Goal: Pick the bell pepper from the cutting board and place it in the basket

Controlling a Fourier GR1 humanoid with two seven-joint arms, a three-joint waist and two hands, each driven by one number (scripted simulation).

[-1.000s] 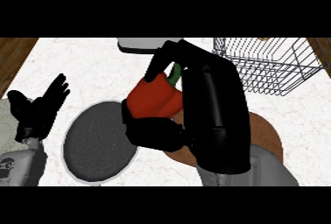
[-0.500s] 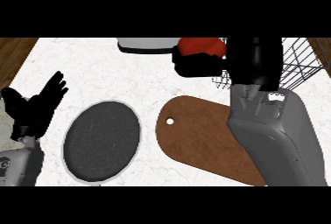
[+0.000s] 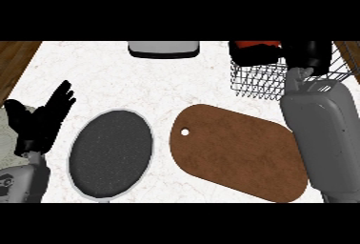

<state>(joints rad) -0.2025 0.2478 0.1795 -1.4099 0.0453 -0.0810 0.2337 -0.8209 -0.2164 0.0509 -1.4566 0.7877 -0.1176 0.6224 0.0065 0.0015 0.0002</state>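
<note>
No text, label, brand, number or sign can be read anywhere in the head view. A small dark marking shows on the left forearm [image 3: 8,183] at the near left edge, but it is too small to tell whether it is lettering at all.

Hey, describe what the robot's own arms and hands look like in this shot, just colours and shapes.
Both forearms are smooth grey shells with rounded edges. The right forearm is a broad grey casing, narrowing to a wrist with a glossy black right hand beyond it. The left hand is black too, with slim black fingers, on a grey left forearm that carries a small dark marking. No cables show.
</note>
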